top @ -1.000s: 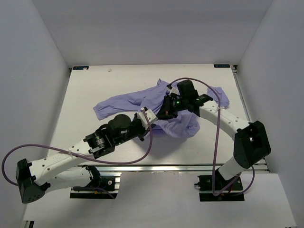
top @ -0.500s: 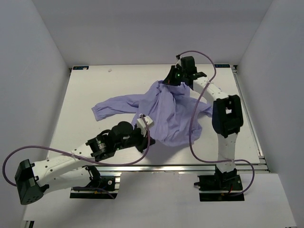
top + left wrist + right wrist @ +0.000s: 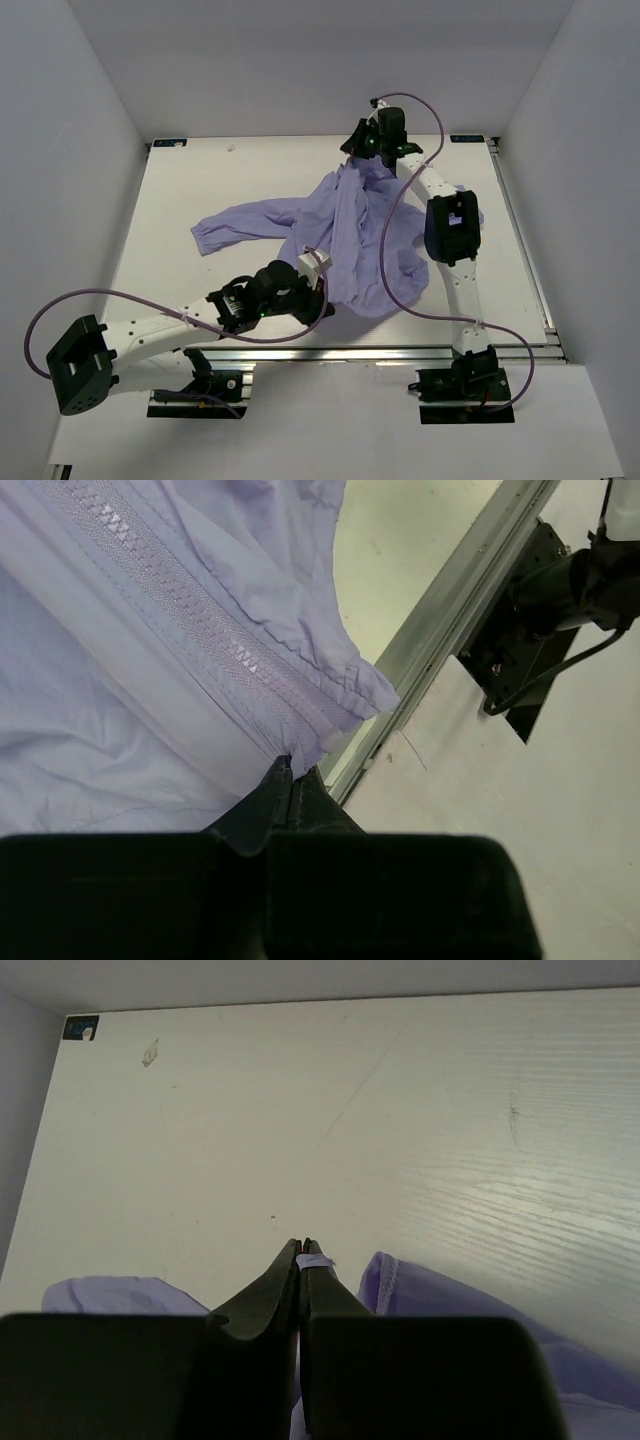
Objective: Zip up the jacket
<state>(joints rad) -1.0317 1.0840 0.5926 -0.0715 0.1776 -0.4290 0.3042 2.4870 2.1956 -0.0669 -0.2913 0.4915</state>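
The lavender jacket (image 3: 350, 235) lies wrinkled on the white table (image 3: 190, 180), pulled long from far to near. My right gripper (image 3: 353, 160) is at its far end, shut on a small lavender tab (image 3: 314, 1259) at the jacket's top; fabric (image 3: 450, 1305) shows on both sides of the jaws. My left gripper (image 3: 322, 300) is at the near end, shut on the jacket's bottom hem (image 3: 300, 742) where the zipper (image 3: 190, 610) ends. The zipper teeth look joined along the stretch seen in the left wrist view.
One sleeve (image 3: 225, 225) trails to the left and another part lies by the right arm (image 3: 470, 212). The table's metal front rail (image 3: 440, 650) and the right arm's base mount (image 3: 540, 590) are just beyond the left gripper. White walls enclose the table.
My right gripper has moved from the table's middle to the far side, drawing the jacket's top out with it. My left gripper has shifted right and nearer, still holding the hem.
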